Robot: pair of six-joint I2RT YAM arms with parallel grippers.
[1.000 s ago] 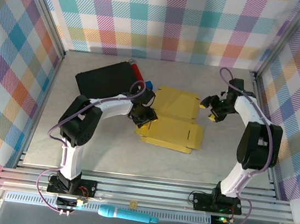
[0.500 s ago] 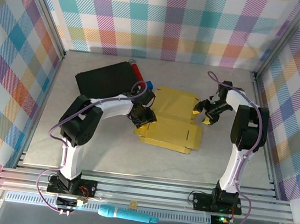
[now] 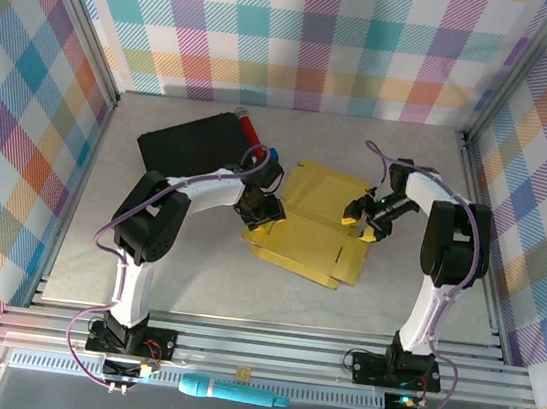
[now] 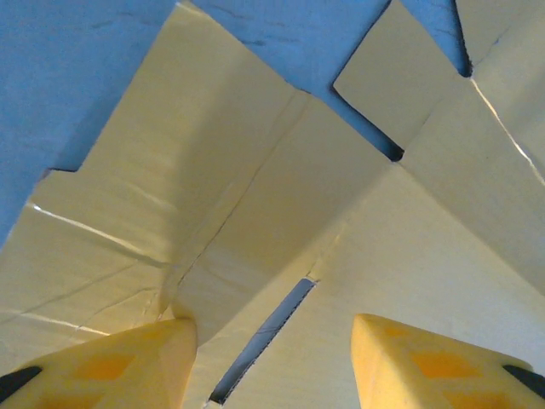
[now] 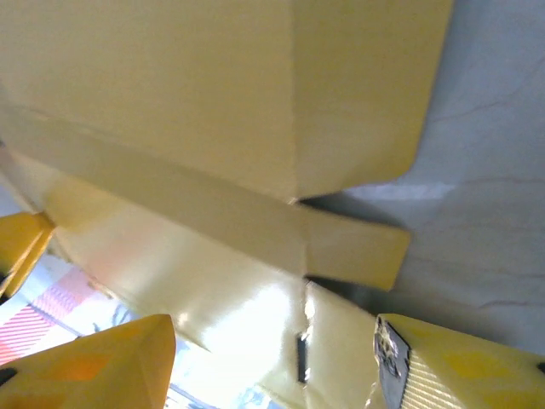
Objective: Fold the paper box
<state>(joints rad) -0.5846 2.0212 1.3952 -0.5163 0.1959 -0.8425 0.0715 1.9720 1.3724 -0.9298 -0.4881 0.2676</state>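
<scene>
Black case (image 3: 191,143) left of centre on the table (image 3: 242,291); red cylinder (image 3: 245,123) at its upper right corner; blue pen (image 3: 233,393) at bottom centre.

Left tool (image 3: 260,213) and right tool (image 3: 359,223), both parted.

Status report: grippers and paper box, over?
Left gripper open over left edge of paper box. Right gripper open at its right flap. Box mostly flat. Black case behind, not blocking.

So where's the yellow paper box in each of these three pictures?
Top external: paper box mid-table, between left gripper and right gripper.
Left wrist: paper box across most of the frame, beyond the left gripper.
Right wrist: paper box upper left, beyond the right gripper.
Shared landmark: each gripper's yellow fingers, at the box's edges.
</scene>
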